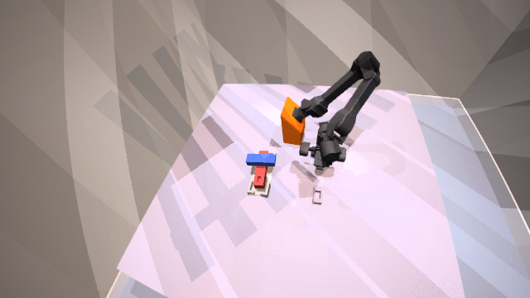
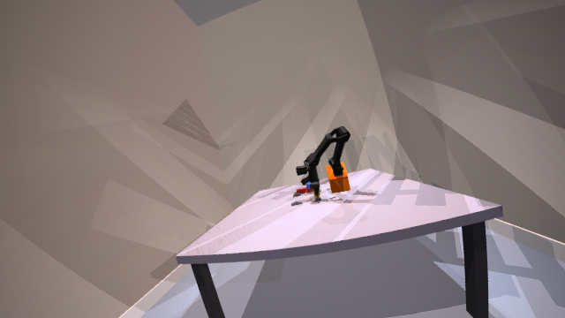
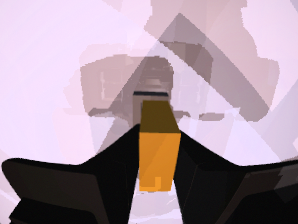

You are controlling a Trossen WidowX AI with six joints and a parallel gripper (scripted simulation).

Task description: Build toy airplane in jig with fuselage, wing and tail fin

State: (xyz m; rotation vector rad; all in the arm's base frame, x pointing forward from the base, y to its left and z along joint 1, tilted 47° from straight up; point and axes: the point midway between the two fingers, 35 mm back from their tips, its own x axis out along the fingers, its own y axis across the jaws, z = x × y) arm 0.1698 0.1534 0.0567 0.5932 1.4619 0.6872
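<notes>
In the top view, the claw points down at the desk, and its own body hides whatever is between the fingertips. Well apart from it, toward the left of the picture, the red fuselage lies lengthwise in the pale cradle, with the blue wing across its top near one end. A socket opening shows near the fuselage's other end, with no fin standing in it. A small grey frame lies on the desk near the claw, toward the bottom of the picture. The arm rises from an orange block. In the exterior view, the claw reaches down close to the desk, and the yellow tail fin shows at its fingertips, low over the surface; whether it touches is too small to tell. The red and blue parts appear partly behind the arm. In the wrist view, the claw is clamped on the fin, one dark finger pressed to each side of it. The fin's bright face and darker top are both visible between them, and a grey piece with a black edge shows just beyond.
</notes>
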